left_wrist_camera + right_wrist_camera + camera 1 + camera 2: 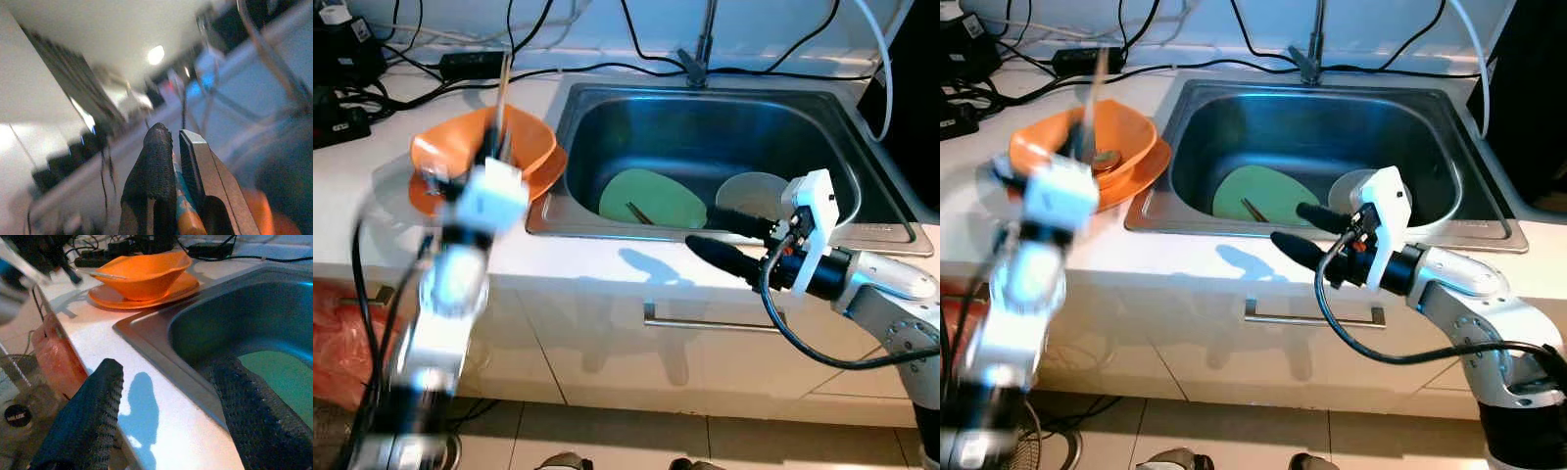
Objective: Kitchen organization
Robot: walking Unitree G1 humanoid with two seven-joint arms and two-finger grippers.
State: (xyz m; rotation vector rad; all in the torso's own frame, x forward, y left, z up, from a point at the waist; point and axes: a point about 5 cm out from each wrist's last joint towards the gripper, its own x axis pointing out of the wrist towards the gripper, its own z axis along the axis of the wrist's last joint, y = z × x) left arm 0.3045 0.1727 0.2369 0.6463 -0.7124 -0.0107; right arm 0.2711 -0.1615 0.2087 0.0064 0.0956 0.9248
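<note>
Your left gripper [168,147] is raised over the white counter [607,264], just left of the sink [724,98], and it appears motion-blurred in both head views. Its fingers are closed narrow on a thin stick-like utensil [502,83]; the wrist view shows an orange and teal handle pinched between the two pads. You cannot tell what kind of utensil it is. The shaft stands near upright above the orange bowl [460,147].

The orange bowl sits on an orange plate [543,176], on the counter beside the left rim of the sink. A small dark item lies inside the bowl; it is too small to identify.

Your right gripper [729,238] is at the front edge of the sink, pointing toward your left. Its fingers are spread wide and hold nothing. One finger [254,416] reaches over the sink rim; the other finger [88,416] lies over the counter strip in front of the sink.

Inside the sink, a green plate [651,199] lies flat with a thin dark utensil on it. A pale bowl [749,191] rests beside it, partly hidden by your right gripper. The faucet [700,49] stands at the back rim. Black cables [411,69] run along the counter behind the orange bowl.
</note>
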